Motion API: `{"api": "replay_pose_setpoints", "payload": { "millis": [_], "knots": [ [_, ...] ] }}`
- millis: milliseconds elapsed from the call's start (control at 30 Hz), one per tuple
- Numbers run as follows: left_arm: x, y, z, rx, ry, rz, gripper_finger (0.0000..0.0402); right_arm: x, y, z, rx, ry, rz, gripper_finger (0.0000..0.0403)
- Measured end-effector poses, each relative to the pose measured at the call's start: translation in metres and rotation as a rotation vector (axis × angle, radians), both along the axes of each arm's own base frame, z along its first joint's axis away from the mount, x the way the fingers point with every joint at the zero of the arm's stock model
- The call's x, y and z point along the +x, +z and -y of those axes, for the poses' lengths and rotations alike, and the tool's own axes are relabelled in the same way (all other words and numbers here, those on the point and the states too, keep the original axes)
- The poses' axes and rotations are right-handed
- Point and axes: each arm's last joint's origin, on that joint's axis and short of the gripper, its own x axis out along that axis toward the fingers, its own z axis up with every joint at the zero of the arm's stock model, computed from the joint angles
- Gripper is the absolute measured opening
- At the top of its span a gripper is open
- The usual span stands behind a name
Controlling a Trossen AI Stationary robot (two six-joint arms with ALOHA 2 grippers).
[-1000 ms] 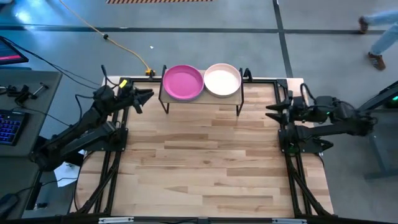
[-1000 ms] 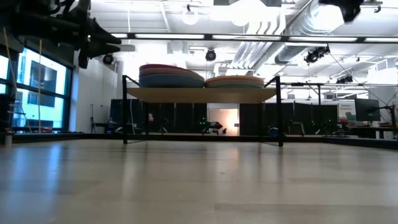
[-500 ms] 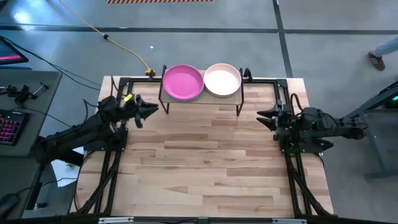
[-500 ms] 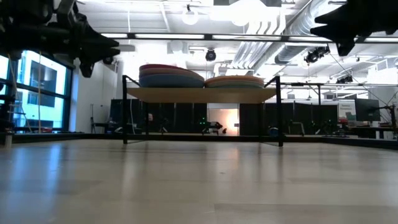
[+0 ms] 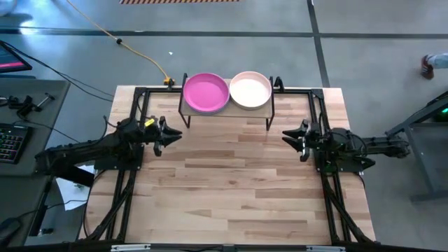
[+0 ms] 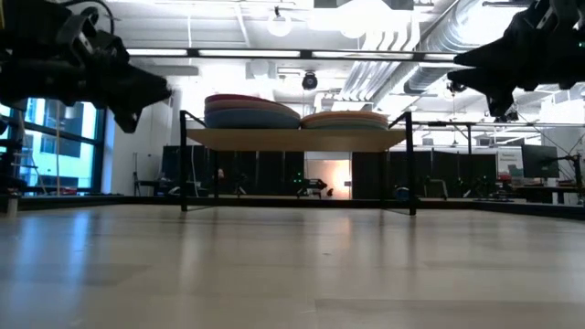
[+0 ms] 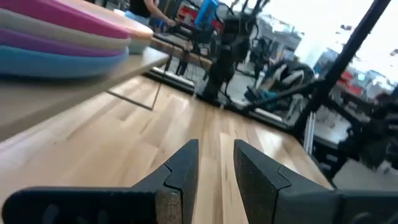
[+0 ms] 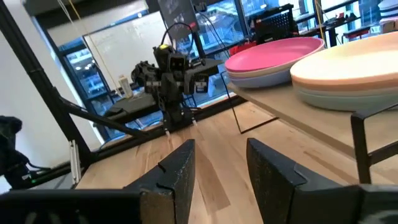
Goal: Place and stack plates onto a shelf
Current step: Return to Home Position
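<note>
Tabletop [image 5: 231, 189] of light wood planks is taking up most of the high view. The left arm [image 5: 84, 152] is lying low along its 9 o'clock edge and the right arm [image 5: 371, 147] along its 3 o'clock edge, both pointing inward to the middle. The shelf [image 6: 297, 139] is standing at 12 o'clock on the table, on thin black legs, and it is carrying every plate that I can see, in two stacks sitting just beside each other. The stack toward 9 o'clock is showing the magenta plate [image 5: 206, 92] on top. In the left wrist view the purple plate [image 7: 62, 48] and the blue plate [image 7: 62, 64] are lying lower in this same stack, the blue one at the bottom. The stack toward 3 o'clock is showing the cream plate [image 5: 250, 90] on top, and the plates under it are giving only thin edges, so I cannot tell their colours surely. The left gripper [image 5: 171, 134] is hanging above the wood at about 7 o'clock from the shelf, well apart from it. Its fingers [image 7: 180, 171] are standing a little apart, with nothing between them. The right gripper [image 5: 285, 135] is hanging at about 5 o'clock from the shelf, also well apart. Its fingers [image 8: 177, 168] are standing wider apart and are holding nothing.
</note>
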Motion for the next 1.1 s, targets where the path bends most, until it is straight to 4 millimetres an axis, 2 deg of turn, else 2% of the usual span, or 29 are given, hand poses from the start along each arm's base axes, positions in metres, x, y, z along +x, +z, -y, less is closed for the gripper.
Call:
{"api": "replay_pose_setpoints", "payload": {
  "millis": [333,500,733,933,1100],
  "knots": [
    [0.002,-0.001,0.006,0.081,-0.053,-0.010,0.0090,0.004,-0.022,0.000,0.126,0.004,-0.025,0.0129],
    [0.002,-0.001,0.006,0.072,-0.052,-0.020,0.0090,0.004,-0.023,0.000,0.099,0.004,-0.040,0.0129],
    [0.001,-0.014,0.006,-0.020,-0.059,-0.139,0.0090,0.004,-0.025,0.000,0.057,0.005,-0.076,0.0129],
    [0.001,-0.014,0.006,-0.033,-0.044,-0.147,0.0090,0.004,-0.025,0.000,0.062,0.005,-0.077,0.0129],
    [-0.001,-0.023,0.006,-0.089,-0.030,-0.236,0.0090,0.004,-0.025,0.000,0.061,0.005,-0.077,0.0129]
  ]
}}
